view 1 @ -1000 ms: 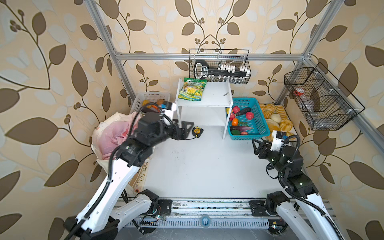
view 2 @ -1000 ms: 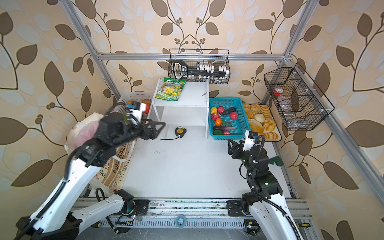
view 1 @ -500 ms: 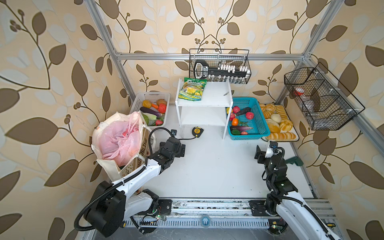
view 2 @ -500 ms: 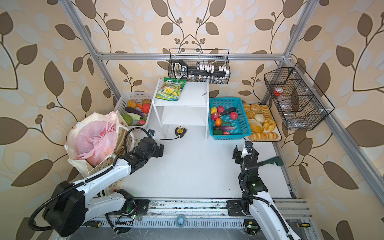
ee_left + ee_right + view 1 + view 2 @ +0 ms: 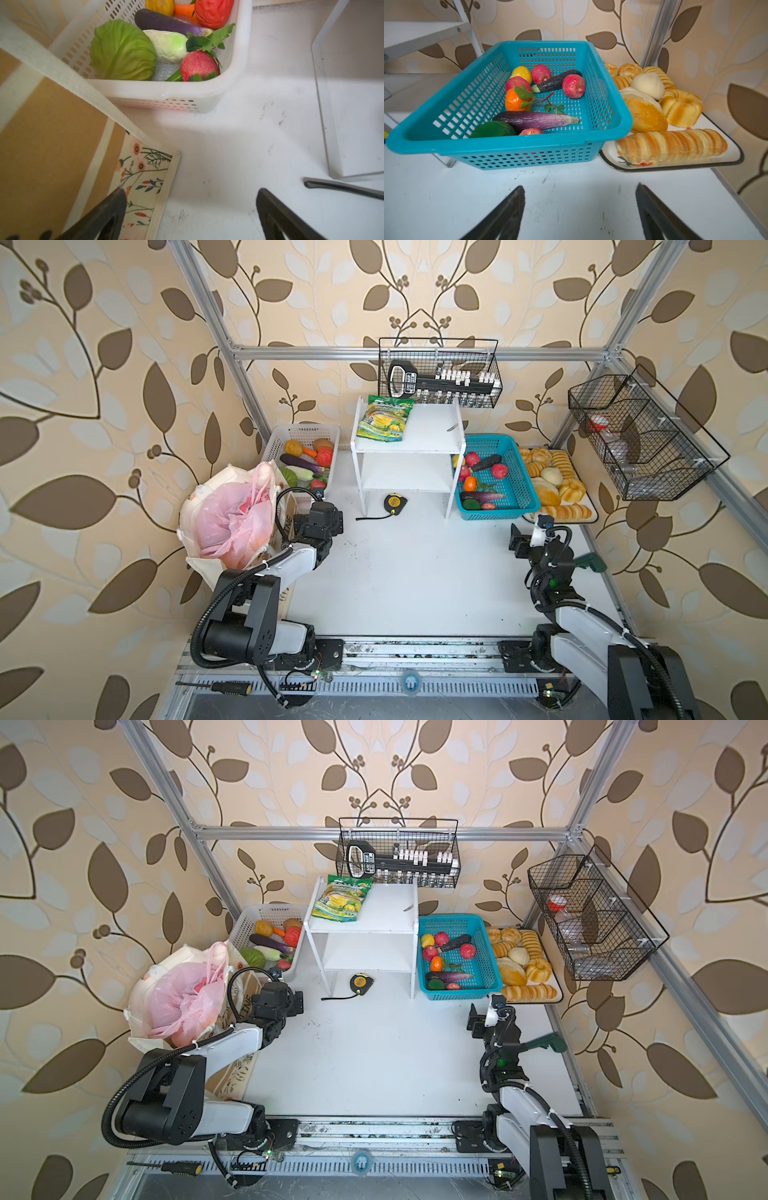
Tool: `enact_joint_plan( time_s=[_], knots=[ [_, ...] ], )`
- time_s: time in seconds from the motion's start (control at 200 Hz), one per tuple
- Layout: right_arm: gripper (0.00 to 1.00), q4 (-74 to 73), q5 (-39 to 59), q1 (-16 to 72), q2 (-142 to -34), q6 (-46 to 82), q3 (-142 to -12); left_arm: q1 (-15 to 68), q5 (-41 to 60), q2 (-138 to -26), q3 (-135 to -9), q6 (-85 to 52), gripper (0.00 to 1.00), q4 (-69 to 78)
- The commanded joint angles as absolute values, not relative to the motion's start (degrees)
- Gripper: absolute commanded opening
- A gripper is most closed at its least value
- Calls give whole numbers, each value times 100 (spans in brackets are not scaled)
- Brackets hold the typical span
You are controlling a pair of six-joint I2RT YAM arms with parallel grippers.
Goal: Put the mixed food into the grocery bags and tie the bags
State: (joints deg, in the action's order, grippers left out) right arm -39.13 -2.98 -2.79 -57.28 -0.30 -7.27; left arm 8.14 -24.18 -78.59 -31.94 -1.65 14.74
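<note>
The grocery bags stand at the table's left edge in both top views. The pink plastic bag (image 5: 232, 522) (image 5: 183, 998) sits bunched inside the cream canvas tote (image 5: 195, 506) (image 5: 166, 965). The mixed food is hidden; the pink bag bulges. My left gripper (image 5: 328, 510) (image 5: 291, 994) (image 5: 192, 190) is open and empty, low over the table beside the tote's flower-printed corner (image 5: 145, 172). My right gripper (image 5: 517, 537) (image 5: 473, 1017) (image 5: 579, 185) is open and empty over bare table in front of the teal basket.
A white basket (image 5: 278, 439) (image 5: 239, 68) of toy vegetables stands behind the tote. A white shelf (image 5: 415, 443) carries a green-and-yellow packet (image 5: 384, 418). The teal basket (image 5: 523, 485) (image 5: 612, 116) holds toy fruit, beside a bread tray (image 5: 590, 510) (image 5: 735, 155). A tape measure (image 5: 395, 502) lies mid-table.
Both arms have drawn back toward the front rail and folded low. The left gripper dropped from high over the table to low beside the tote. The right gripper dropped lower in front of the teal basket.
</note>
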Motion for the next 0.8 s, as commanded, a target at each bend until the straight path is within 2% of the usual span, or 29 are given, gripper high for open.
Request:
enact_joint_plan(
  time_s=[0.0,0.155,0.205,0.285,0.385,0.495,0.615,0.73,0.795],
  knots=[
    [84,-3713,558,-326,-6050,-252,-1218,765,-2399,-8036,-3085,-228,99,2191],
    [81,-3640,682,-188,-6564,306,-1457,765,-2465,-8505,-3318,-67,99,2175],
    [81,-3391,392,17,-6548,159,-1535,765,-2576,-8563,-3366,-68,99,2164],
    [83,-3482,-642,434,-6681,-64,-1591,728,-2636,-8610,-3252,-8,99,2513],
    [84,-4238,-813,524,-7084,-412,-1595,557,-2355,-8712,-3037,-4,99,3026],
    [83,-4742,-204,149,-7407,-172,-1479,519,-2155,-8621,-2951,0,99,3063],
    [84,-6540,192,-128,-7780,62,-715,503,-1942,-8439,-2643,51,99,3438],
    [88,-6352,-116,-9,-7734,24,-769,466,-1800,-8347,-2441,64,99,3723],
    [89,-5590,-575,68,-7693,95,-1109,442,-1761,-8345,-2356,47,99,3873]
  ],
)
